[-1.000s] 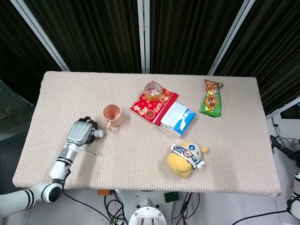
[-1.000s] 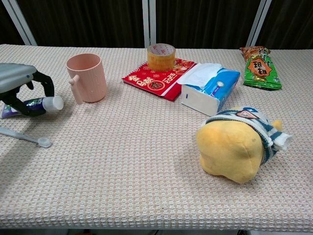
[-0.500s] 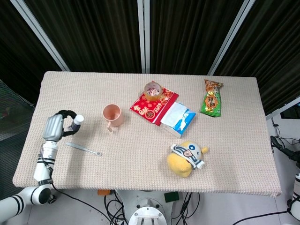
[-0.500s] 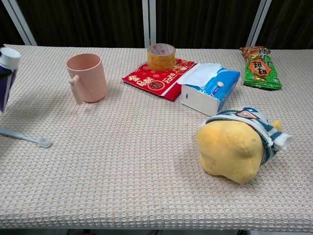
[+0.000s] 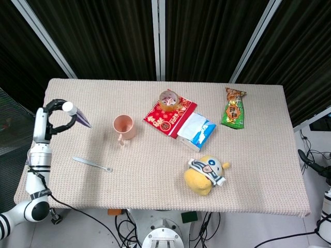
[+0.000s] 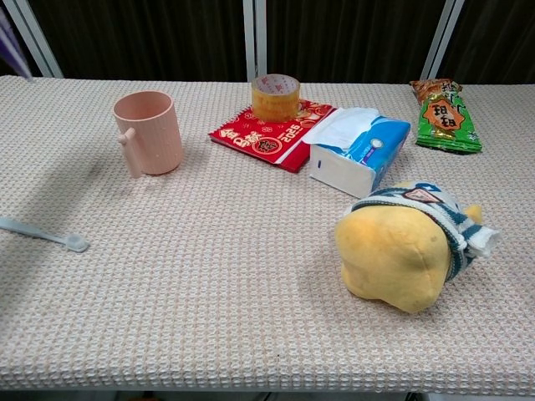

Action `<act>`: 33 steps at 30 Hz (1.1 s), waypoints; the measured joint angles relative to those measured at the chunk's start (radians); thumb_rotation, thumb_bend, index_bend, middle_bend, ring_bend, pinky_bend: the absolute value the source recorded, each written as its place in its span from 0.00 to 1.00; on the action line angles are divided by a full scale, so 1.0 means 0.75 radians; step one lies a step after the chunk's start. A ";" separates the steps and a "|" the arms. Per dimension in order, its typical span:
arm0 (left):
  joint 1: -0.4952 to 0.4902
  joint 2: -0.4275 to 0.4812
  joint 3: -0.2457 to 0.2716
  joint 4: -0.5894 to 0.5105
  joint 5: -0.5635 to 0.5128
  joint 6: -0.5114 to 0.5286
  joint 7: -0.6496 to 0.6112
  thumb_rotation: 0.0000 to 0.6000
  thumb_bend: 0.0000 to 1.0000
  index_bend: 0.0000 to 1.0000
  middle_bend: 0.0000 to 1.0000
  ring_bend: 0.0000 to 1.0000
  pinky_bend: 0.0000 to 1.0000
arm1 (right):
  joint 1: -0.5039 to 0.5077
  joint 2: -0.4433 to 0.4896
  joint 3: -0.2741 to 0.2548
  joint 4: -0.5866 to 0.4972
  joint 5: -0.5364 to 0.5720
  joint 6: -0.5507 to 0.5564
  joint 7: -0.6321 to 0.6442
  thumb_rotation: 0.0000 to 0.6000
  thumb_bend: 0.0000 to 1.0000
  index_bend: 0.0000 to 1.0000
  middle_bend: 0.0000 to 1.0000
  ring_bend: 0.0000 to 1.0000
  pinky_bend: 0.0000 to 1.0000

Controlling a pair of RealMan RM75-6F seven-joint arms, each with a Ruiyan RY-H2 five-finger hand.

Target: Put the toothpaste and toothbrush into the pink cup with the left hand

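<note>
In the head view my left hand (image 5: 45,120) is lifted above the table's left edge and grips the toothpaste tube (image 5: 75,115), white cap toward the hand and purple tail pointing right toward the cup. The chest view catches only the tube's purple tail (image 6: 12,52) at the top left corner. The pink cup (image 5: 124,127) (image 6: 150,132) stands upright and empty to the right of the hand. The toothbrush (image 5: 92,164) (image 6: 43,235) lies flat on the cloth near the front left. My right hand is off the table's right edge, at the right border of the head view.
A red packet (image 5: 169,117) with a tape roll (image 5: 169,99) on it, a blue tissue pack (image 5: 196,129), a green snack bag (image 5: 234,109) and a yellow plush toy (image 5: 205,173) lie right of the cup.
My left hand has lifted the toothpaste off the table, moving up and to the left; the tube has turned so its tail points right. The toothbrush and cup have not moved.
</note>
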 measured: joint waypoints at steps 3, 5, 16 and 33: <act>-0.054 -0.037 -0.022 -0.013 -0.003 -0.007 0.043 1.00 0.30 0.60 0.56 0.30 0.36 | -0.002 0.002 0.000 -0.006 0.000 0.000 -0.001 1.00 0.32 0.00 0.00 0.00 0.00; -0.093 -0.089 -0.037 -0.007 -0.015 -0.014 0.056 1.00 0.30 0.61 0.56 0.30 0.36 | -0.003 0.007 0.000 -0.014 -0.001 0.000 -0.004 1.00 0.32 0.00 0.00 0.00 0.00; -0.270 -0.360 -0.058 0.175 -0.069 -0.083 0.079 1.00 0.30 0.61 0.56 0.30 0.35 | -0.013 0.024 0.003 -0.040 0.007 0.001 -0.026 1.00 0.32 0.00 0.00 0.00 0.00; -0.283 -0.498 0.009 0.410 -0.005 -0.065 0.035 1.00 0.30 0.61 0.56 0.30 0.35 | -0.002 0.007 -0.010 -0.034 -0.013 -0.011 -0.059 1.00 0.32 0.00 0.00 0.00 0.00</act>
